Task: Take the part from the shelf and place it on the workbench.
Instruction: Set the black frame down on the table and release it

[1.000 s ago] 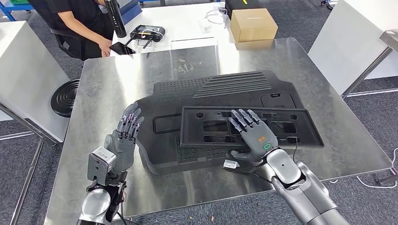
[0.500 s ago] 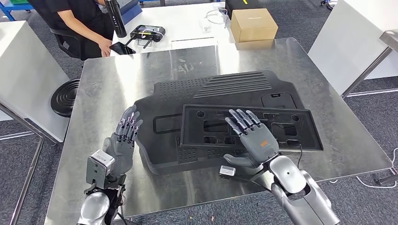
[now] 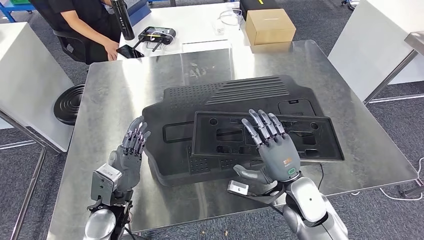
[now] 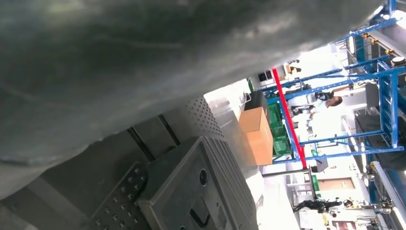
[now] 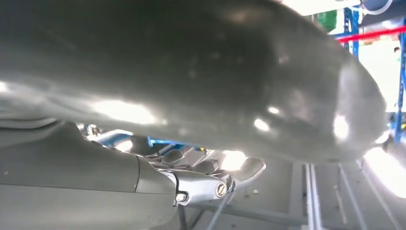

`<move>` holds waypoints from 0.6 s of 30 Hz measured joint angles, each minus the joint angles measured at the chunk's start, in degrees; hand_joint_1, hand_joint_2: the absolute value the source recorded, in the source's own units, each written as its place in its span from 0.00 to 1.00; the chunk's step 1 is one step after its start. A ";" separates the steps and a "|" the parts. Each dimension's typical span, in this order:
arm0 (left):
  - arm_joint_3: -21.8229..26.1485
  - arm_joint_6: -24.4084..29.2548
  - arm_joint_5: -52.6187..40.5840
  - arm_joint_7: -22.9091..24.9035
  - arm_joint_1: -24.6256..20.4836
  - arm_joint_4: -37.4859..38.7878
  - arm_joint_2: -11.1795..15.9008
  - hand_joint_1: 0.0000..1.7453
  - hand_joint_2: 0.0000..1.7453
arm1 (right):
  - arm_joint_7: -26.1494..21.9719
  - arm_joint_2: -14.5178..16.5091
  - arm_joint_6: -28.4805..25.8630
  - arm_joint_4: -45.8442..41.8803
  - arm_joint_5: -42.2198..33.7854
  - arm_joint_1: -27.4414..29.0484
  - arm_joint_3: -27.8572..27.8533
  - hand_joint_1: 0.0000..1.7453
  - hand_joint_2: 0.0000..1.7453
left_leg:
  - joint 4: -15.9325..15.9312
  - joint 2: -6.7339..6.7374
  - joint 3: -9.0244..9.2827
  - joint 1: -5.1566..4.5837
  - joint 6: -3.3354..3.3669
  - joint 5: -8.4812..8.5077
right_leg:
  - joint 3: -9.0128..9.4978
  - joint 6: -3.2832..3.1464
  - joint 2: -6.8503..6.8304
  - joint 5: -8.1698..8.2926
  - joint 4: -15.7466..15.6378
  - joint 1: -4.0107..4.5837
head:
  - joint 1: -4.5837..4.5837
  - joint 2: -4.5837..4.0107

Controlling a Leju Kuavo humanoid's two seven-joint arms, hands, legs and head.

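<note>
**Parts resting on table; both robot hands released**

Head view: The smaller black frame part (image 3: pixel 267 136) lies flat on top of the large black panel (image 3: pixel 230 125), which rests on the steel table (image 3: pixel 115 90). The right robot hand (image 3: pixel 272 150) hovers over the frame's near edge, fingers spread wide and holding nothing. The left robot hand (image 3: pixel 131 150) stands beside the panel's left edge, fingers extended and apart, also holding nothing. Beyond the table sit a cardboard box (image 3: pixel 270 25) and a seated person (image 3: pixel 85 20).

Left wrist view: The frame part (image 4: pixel 201 191) and the perforated panel (image 4: pixel 119 201) show beneath the blurred hand cover; the cardboard box (image 4: pixel 256 134) is visible behind.

Right wrist view: The hand's own blurred cover fills much of the view; fingers, blue shelving and a red bar show beyond it.

Risk, as a judgement: The frame sits stacked rather than directly on the table. If the right robot hand's fingers catch one of its cut-outs during withdrawal, the frame could be dragged off the panel or toward the near table edge.

Change from earlier frames: The right robot hand has lifted off the frame and drawn back toward the robot; the left robot hand has retreated slightly from the panel. Both parts remain where they were.
</note>
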 joint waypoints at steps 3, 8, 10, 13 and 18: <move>0.11 1.14 -0.98 -0.38 1.07 -0.57 -0.15 0.00 0.00 | 0.40 1.95 -0.15 -3.44 -6.10 2.18 -1.45 0.00 0.00 | 0.00 -0.02 -0.02 -0.01 0.00 0.00 | 0.00 0.00 0.00 0.00 -0.01 -0.01 | 0.02 0.00; 0.43 2.52 -2.63 -1.46 2.79 -1.46 -0.32 0.00 0.00 | -1.32 4.26 -1.02 -9.15 -11.84 5.88 -3.04 0.00 0.00 | 0.45 0.02 -0.14 -0.28 0.84 -0.49 | 0.17 0.39 -0.01 -0.03 -0.25 -0.38 | -0.02 0.00; 0.58 4.37 -4.16 -2.71 3.73 -2.01 -0.33 0.00 0.00 | -3.93 4.92 -2.90 -12.44 -15.40 8.50 -3.45 0.00 0.00 | 0.10 0.03 0.13 -0.12 1.18 -0.14 | 0.20 0.68 -0.02 -0.05 -0.23 -0.39 | -0.02 0.00; 0.77 7.24 -6.62 -4.54 4.99 -2.77 -0.45 0.00 0.00 | -8.11 5.80 -5.43 -17.97 -20.90 13.37 -3.52 0.00 0.00 | -0.96 0.19 0.81 0.68 1.60 0.71 | -1.67 0.56 -0.04 -2.81 4.18 -0.26 | 0.19 0.00; 1.06 9.38 -7.92 -5.27 7.21 -3.26 -0.74 0.00 0.00 | -10.73 6.30 -7.65 -23.26 -25.46 21.47 -2.49 0.00 0.00 | -0.93 0.33 0.55 1.03 1.43 0.86 | -5.72 1.70 -0.09 -7.51 15.24 -0.87 | 0.37 0.00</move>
